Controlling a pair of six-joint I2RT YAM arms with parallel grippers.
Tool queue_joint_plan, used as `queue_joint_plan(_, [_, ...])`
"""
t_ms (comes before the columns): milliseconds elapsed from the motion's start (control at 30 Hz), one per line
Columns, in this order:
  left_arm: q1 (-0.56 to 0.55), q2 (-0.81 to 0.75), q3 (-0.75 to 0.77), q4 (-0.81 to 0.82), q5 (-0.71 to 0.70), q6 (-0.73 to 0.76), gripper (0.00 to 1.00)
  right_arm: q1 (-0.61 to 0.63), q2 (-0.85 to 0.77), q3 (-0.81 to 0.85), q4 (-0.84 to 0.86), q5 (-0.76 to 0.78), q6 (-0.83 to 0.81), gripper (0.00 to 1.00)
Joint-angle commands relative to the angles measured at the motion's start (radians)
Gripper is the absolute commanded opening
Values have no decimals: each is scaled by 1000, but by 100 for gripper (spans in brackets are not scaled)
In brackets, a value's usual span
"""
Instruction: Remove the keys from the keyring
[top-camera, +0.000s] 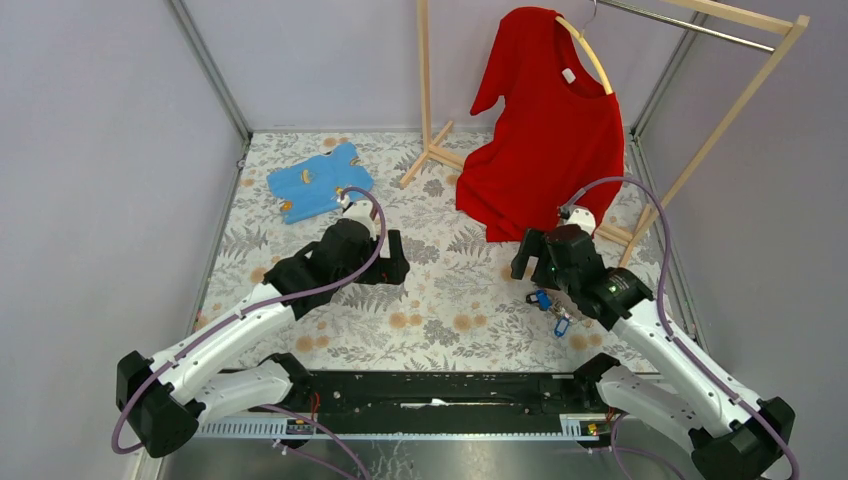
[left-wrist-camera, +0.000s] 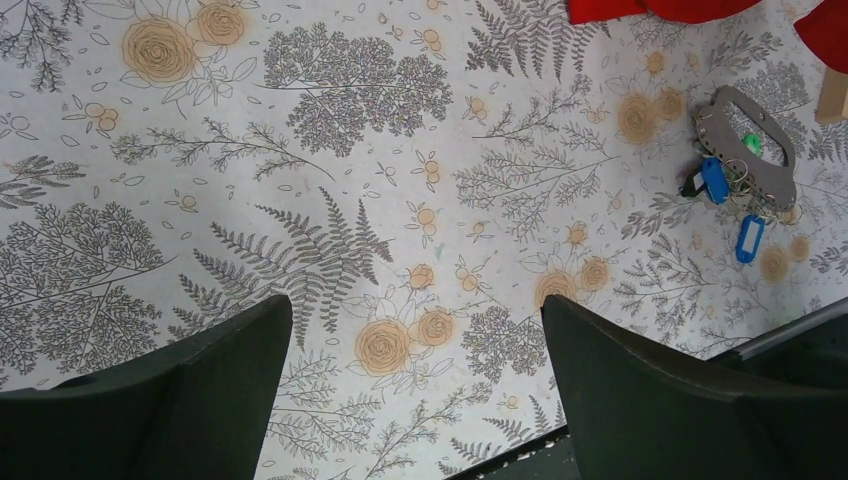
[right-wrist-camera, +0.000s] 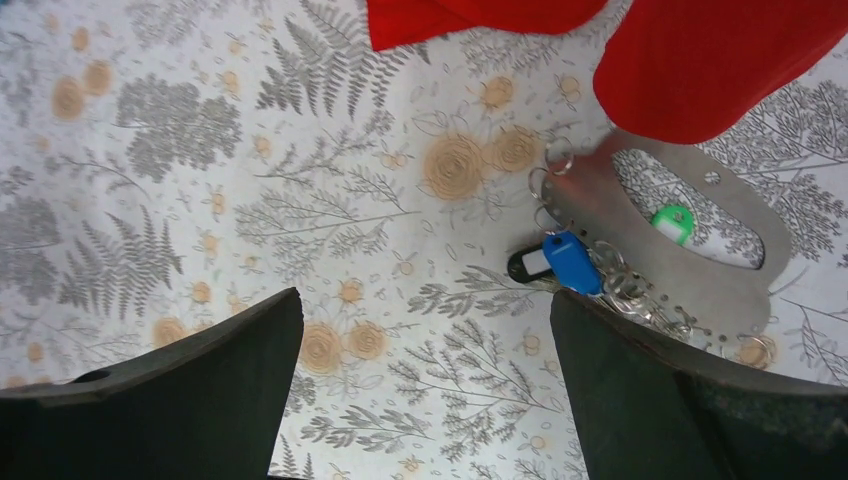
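The keyring is a flat grey metal plate (right-wrist-camera: 690, 285) with a handle-shaped cutout, lying on the floral cloth. Small rings hold two blue tags (right-wrist-camera: 572, 262), a dark tag (right-wrist-camera: 524, 265), a green tag (right-wrist-camera: 673, 222) and silvery keys (right-wrist-camera: 625, 285). In the left wrist view the plate (left-wrist-camera: 775, 175) lies far right with two blue tags (left-wrist-camera: 749, 238). In the top view the blue tags (top-camera: 545, 300) lie just under my right gripper (top-camera: 535, 266). My right gripper (right-wrist-camera: 427, 310) is open and empty, hovering left of the keys. My left gripper (top-camera: 388, 262) (left-wrist-camera: 415, 320) is open and empty, well left of them.
A red shirt (top-camera: 550, 130) hangs on a hanger from a wooden clothes rack (top-camera: 720, 130) at the back right, its hem close to the keyring (right-wrist-camera: 700, 60). A blue garment (top-camera: 315, 182) lies at the back left. Grey walls close in both sides.
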Motion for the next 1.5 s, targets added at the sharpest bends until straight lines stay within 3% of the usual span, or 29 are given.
queue_joint_plan(0, [-1,-23,38,13,-38,34,99,0,32,13,-49,56,-13,100])
queue_joint_plan(200, [-2,-27,23,18,-4,43,99,-13,60,-79,24,89,45,100])
queue_joint_plan(600, [3,-40,-52,54,85,3,99,-191,263,-162,210,18,43,100])
queue_joint_plan(867, [15,-62,-60,60,119,23,99,-194,343,-223,309,-8,28,100])
queue_joint_plan(1100, [19,-62,-70,75,148,36,99,-246,388,-208,338,61,-19,100])
queue_joint_plan(1467, [37,-80,-81,63,195,49,99,-292,539,-166,358,-98,-12,100])
